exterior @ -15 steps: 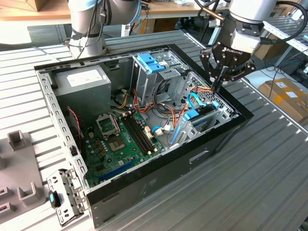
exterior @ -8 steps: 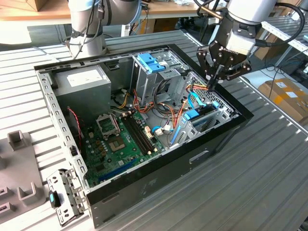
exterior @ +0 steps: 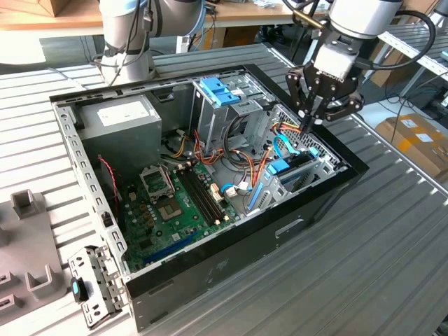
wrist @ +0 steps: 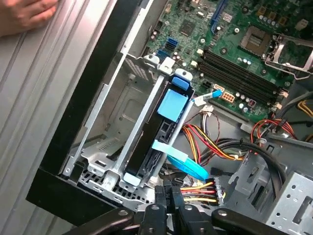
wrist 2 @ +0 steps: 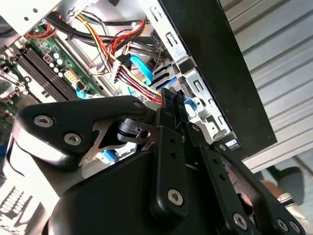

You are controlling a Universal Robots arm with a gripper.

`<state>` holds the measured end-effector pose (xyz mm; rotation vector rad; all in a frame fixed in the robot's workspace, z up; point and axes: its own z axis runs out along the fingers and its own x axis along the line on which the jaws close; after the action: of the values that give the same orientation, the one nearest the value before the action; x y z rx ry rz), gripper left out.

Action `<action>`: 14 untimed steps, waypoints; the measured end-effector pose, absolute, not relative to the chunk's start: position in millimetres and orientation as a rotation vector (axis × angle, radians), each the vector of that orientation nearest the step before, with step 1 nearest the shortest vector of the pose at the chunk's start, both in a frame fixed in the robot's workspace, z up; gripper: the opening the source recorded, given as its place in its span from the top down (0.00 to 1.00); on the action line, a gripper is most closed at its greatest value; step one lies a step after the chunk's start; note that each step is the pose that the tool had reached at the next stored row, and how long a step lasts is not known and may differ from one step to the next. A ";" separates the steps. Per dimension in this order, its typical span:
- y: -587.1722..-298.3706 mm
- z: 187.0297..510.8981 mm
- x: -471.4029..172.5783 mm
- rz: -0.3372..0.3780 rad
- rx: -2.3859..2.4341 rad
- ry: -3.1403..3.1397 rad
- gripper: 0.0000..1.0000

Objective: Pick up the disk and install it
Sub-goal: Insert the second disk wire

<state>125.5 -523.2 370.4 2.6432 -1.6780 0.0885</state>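
While the disk [wrist: 164,129] is sitting on edge in the metal drive bay [wrist: 110,117] by the black case wall [wrist: 93,83], its light-blue carrier is showing at the top. It is looking stiff, fairly heavy and shock-sensitive, so the carrier rails are seeming the safest hold. Just above its near end, the claw [exterior: 309,123] is hovering with fingers closed on some cable wires. Loose cables [wrist: 215,147] are crowding one side, leaving little room.
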 end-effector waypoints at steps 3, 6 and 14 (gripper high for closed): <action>-523.2 369.2 125.5 0.088 2.586 -1.762 0.84; -523.2 368.0 125.5 0.087 2.524 -1.847 0.84; -523.2 364.9 125.5 0.085 2.326 -2.082 0.84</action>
<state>125.5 -523.2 364.9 2.3259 -2.0822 0.0847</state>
